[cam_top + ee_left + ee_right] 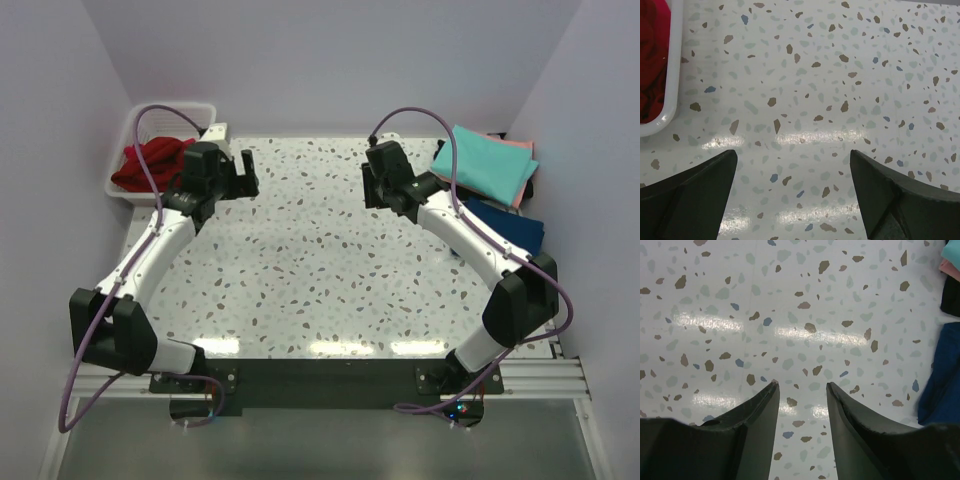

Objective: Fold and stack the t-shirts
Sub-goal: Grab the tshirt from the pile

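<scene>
Left of the wide-spread, empty left gripper (246, 176), a crumpled dark red t-shirt (150, 163) is contained in the white basket (175, 106). Right of the parted, empty right gripper (371, 188), a folded teal t-shirt (487, 165) is stacked on a salmon pink t-shirt (522, 147); a navy t-shirt (512, 230) is laid behind that gripper, beside its arm.

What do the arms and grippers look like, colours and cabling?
The left arm and right arm both have white link shells with black joint housings. A purple cable runs along each, arching above the wrist. The left gripper and right gripper are black; their fingers are dark, matte, tapering wedges. No markings are legible.
</scene>
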Available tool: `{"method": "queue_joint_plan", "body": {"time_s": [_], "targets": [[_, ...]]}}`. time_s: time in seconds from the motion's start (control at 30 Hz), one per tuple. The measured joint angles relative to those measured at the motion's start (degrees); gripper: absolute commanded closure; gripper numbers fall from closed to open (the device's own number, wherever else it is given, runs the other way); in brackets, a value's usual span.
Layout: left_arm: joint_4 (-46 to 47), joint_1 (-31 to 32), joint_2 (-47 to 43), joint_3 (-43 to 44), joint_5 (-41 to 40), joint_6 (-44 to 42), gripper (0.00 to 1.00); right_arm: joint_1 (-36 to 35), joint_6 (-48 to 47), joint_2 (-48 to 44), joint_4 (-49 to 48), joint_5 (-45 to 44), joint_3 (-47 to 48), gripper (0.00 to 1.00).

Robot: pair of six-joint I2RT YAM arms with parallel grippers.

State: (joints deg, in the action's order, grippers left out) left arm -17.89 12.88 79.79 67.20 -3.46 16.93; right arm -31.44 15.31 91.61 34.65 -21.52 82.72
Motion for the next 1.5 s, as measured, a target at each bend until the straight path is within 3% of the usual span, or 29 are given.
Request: {"method": "queue_joint_plan", "body": {"time_s": [0.3, 0.37, 0.5, 0.6, 0.73, 0.87, 1.2, 1.5], "targets": [[0.2, 0.0, -1.8, -0.2, -3.5, 0.0, 0.02, 0.0, 0.0, 0.0, 0.0, 0.0, 0.0, 0.53], [-0.5, 0.0, -1.5, 0.0, -6.4, 0.2, 0.10, 0.0, 0.0, 0.0, 0.0, 0.0, 0.0, 0.53], [-2.4, -0.9, 0.9, 3.1, -12.5, 1.6, 0.38, 0.0, 0.0, 0.0, 0.0, 0.1, 0.0, 0.53], [-4.0, -5.0, 3.5, 6.8, -13.7, 4.7, 0.49, 0.0, 0.0, 0.0, 0.0, 0.1, 0.0, 0.53], [-4.8, -14.6, 7.7, 11.7, -14.0, 9.2, 0.51, 0.0, 0.0, -0.1, 0.0, 0.1, -0.2, 0.52], [-5.3, -19.6, 12.6, 15.9, -13.4, 11.9, 0.49, 0.0, 0.0, -0.1, 0.0, 0.0, -0.7, 0.52], [-7.1, -25.3, 27.6, 24.0, -9.8, 17.0, 0.40, 0.0, 0.5, -0.1, 0.0, 0.0, -0.7, 0.52], [-8.7, -25.9, 31.9, 25.6, -11.3, 19.1, 0.39, 0.0, 1.0, 1.8, 0.1, 0.0, -0.6, 0.52]]}}
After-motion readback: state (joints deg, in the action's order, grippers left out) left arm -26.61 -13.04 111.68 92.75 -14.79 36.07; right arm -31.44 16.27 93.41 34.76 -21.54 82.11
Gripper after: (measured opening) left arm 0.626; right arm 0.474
